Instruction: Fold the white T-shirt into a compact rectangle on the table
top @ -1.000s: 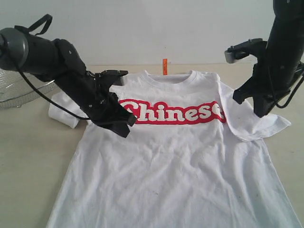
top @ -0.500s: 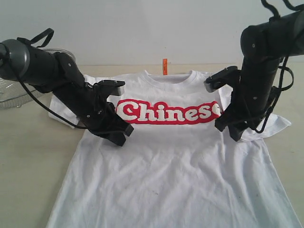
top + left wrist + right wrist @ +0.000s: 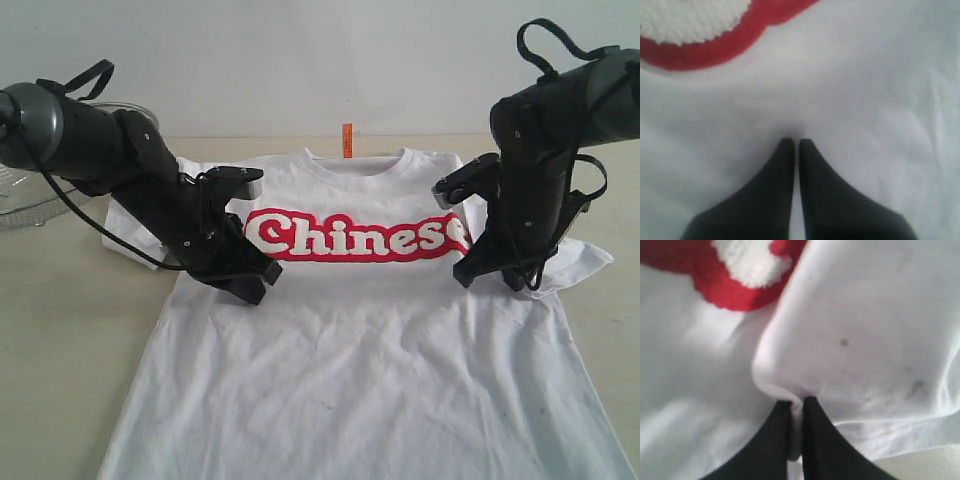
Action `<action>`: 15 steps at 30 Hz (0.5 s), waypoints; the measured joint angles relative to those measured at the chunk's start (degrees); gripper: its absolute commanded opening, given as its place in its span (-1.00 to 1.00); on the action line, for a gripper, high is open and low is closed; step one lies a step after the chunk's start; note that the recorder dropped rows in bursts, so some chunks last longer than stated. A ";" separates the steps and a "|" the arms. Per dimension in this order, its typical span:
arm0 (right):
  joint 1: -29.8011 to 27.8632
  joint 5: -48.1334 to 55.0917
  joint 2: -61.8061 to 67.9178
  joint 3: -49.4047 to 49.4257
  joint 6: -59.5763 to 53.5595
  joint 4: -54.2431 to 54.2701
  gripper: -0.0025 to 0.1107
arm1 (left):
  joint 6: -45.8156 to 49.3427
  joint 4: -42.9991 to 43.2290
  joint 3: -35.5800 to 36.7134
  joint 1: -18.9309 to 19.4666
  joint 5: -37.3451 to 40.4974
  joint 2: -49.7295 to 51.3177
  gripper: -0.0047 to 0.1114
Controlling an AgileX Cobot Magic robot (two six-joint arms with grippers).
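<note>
The white T-shirt lies face up on the table, with its red "Chinese" lettering showing and an orange marker behind the collar. My left gripper is shut, its tips resting on flat cloth just below the letter C, and no fold shows between them. My right gripper sits at the inner edge of the right sleeve, beside the last letter. In the right wrist view it is shut on a raised fold of the shirt.
A round wire-mesh basket stands at the far left behind the left arm. The left sleeve lies bunched under that arm. Bare beige tabletop shows on both sides of the shirt.
The right arm has come down from high at the right onto the sleeve's inner edge and now pinches cloth. The left arm has shifted slightly.
</note>
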 measured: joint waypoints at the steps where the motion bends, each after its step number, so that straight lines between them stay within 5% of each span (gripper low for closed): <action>1: 0.00 0.00 0.00 0.00 0.03 0.00 -0.96 | 0.00 0.00 0.00 0.00 -0.11 0.00 -0.84; 15: 0.00 11.07 -6.03 -13.23 -5.64 8.01 -0.96 | 0.00 -0.75 0.00 0.00 -0.31 0.00 -0.84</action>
